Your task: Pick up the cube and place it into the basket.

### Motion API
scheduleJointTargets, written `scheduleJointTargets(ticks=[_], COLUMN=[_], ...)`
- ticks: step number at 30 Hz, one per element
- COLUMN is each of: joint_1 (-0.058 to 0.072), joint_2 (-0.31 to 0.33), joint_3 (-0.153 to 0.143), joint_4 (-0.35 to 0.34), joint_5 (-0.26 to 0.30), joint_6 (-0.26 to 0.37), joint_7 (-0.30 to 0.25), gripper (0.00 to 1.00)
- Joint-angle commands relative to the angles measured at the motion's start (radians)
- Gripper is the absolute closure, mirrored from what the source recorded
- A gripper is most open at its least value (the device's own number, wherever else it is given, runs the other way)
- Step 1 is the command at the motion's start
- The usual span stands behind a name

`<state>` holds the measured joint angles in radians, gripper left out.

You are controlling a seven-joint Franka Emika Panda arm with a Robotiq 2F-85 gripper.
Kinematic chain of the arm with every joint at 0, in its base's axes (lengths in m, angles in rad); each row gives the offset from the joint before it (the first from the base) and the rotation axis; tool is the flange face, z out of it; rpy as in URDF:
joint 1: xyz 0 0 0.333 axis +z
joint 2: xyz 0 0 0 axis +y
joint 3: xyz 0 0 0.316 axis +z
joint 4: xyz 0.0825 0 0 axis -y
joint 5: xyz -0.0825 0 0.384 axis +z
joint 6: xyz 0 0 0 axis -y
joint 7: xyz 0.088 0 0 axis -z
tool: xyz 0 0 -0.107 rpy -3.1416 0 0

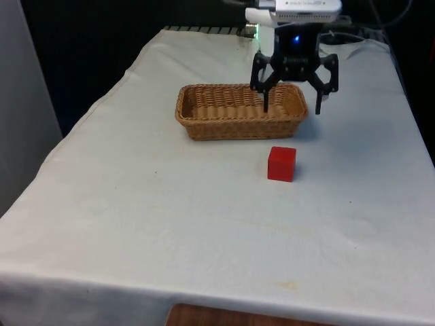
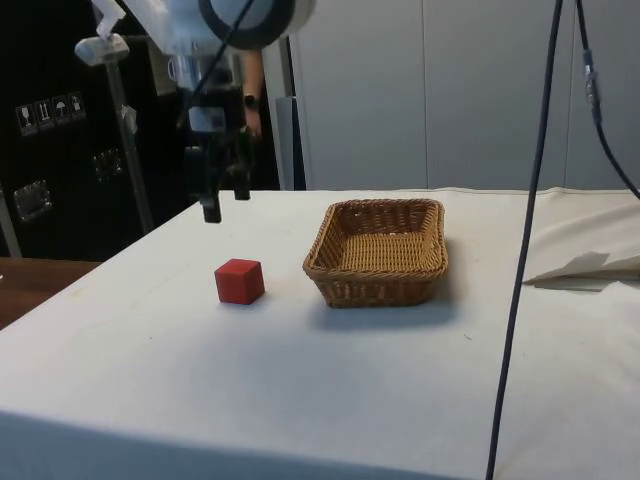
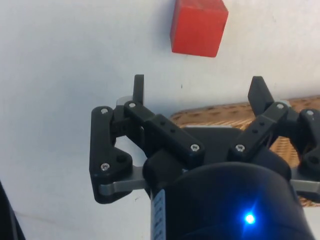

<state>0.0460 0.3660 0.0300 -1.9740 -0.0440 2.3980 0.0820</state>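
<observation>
Though untouched — red cube (image 1: 281, 164); plain, upright

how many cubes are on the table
1. The red cube sits on the white cloth just outside the wicker basket, near its corner at the front view's right. The basket's interior looks empty, so none seems hidden.

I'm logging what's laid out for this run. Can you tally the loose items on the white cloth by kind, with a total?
Red cubes: 1, the red cube standing on the cloth, outside the basket.
Woven wicker baskets: 1, the tan rectangular wicker basket, nothing in it.
Total: 2.
The black two-finger gripper hangs open above the cloth, holding nothing.
</observation>
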Motion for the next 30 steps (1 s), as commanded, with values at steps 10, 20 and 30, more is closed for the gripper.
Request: scheduleJointTargets(ticks=[10, 20, 30], joint_1=[-0.003, -0.006, -0.008], joint_2=[0.041, 0.111, 0.164], joint_3=[-0.004, -0.009, -0.018], joint_4=[-0.009, -0.011, -0.01], joint_5=[0.0, -0.002, 0.0], joint_6=[0.057, 0.146, 0.203], joint_7=[-0.003, -0.006, -0.012], gripper=[0.0, 0.0, 0.0])
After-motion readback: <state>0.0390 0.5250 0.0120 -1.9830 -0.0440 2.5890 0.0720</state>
